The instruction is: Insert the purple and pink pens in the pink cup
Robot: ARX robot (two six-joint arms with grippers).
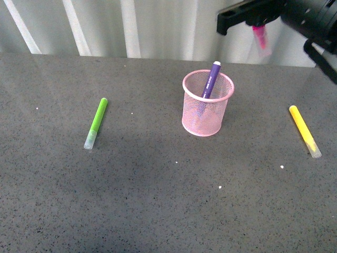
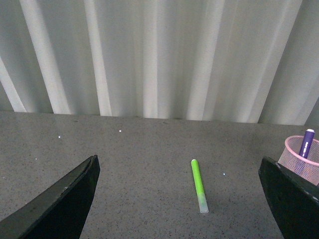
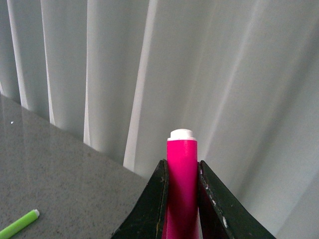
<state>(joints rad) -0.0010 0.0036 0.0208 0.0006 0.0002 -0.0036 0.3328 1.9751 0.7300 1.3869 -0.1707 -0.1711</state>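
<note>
Right gripper (image 3: 182,172) pinches pink pen (image 3: 182,149); front view shows it near-vertical, cap down, one o'clock from pink cup (image 1: 206,124). Left gripper (image 2: 177,164) spread.

The cup (image 1: 207,113) stands on the table (image 1: 158,205). The first pen (image 1: 211,79) leans inside it, its upper end above the rim. The left marker (image 1: 96,123) lies flat well to the cup's left, the right marker (image 1: 304,130) well to its right. Higher than the cup and to its right, the right gripper (image 3: 182,167) clamps the second pen (image 1: 260,39) in the air.
</note>
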